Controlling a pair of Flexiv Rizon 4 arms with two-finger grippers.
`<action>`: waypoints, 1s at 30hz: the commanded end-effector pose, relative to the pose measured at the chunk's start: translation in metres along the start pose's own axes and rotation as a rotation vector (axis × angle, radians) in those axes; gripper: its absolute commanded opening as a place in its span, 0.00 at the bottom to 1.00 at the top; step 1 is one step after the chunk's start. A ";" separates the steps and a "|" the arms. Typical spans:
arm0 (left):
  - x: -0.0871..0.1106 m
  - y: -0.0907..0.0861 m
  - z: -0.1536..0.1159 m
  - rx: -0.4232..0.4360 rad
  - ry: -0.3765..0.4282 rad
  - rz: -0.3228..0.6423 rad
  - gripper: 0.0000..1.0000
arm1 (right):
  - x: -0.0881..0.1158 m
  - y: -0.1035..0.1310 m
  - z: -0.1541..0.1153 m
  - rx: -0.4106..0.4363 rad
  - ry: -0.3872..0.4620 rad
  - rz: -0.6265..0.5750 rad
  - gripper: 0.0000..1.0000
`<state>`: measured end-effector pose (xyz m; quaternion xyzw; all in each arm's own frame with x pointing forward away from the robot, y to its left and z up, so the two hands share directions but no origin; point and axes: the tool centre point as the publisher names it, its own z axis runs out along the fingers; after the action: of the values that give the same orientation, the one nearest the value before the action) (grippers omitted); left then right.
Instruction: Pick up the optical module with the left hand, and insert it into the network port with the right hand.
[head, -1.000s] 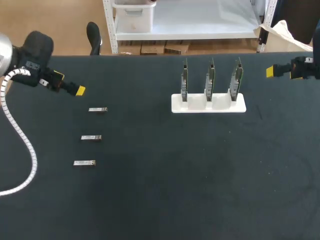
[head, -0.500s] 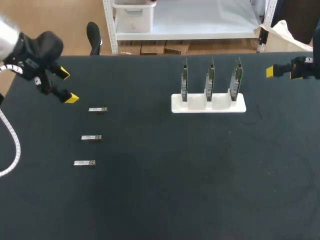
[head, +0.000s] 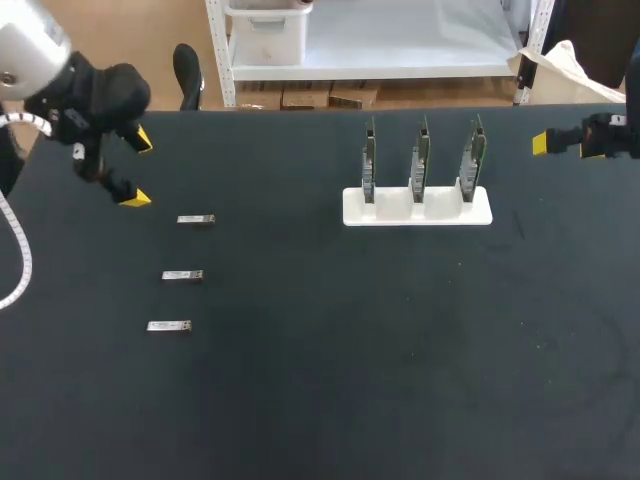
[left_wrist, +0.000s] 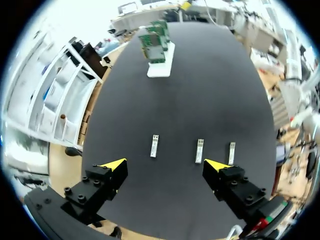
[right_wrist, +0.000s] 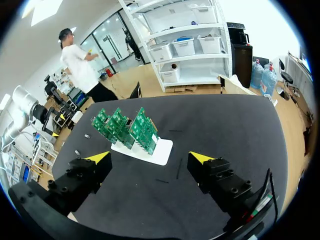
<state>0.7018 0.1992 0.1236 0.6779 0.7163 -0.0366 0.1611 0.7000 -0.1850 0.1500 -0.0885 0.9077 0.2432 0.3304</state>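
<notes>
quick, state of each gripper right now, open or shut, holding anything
Left yellow-tipped gripper: open, holding nothing.
Right yellow-tipped gripper: open, holding nothing.

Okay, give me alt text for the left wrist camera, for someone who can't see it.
The left gripper hangs open over a black table, with three small optical modules lying in a row just ahead of its yellow tips. Farther ahead stands a white holder with upright green circuit boards.
</notes>
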 end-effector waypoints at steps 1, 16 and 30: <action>-0.012 0.004 0.010 -0.044 0.302 0.289 1.00 | 0.000 0.000 0.000 0.000 0.000 0.000 1.00; -0.006 0.022 0.046 0.070 0.410 0.279 1.00 | 0.000 0.000 0.000 0.000 0.000 0.000 1.00; 0.010 0.037 0.070 0.175 0.321 0.064 1.00 | 0.000 0.000 0.000 0.000 0.000 0.000 1.00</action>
<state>0.7426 0.1860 0.0664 0.7092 0.7035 0.0468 -0.0054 0.7000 -0.1851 0.1500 -0.0884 0.9077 0.2432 0.3304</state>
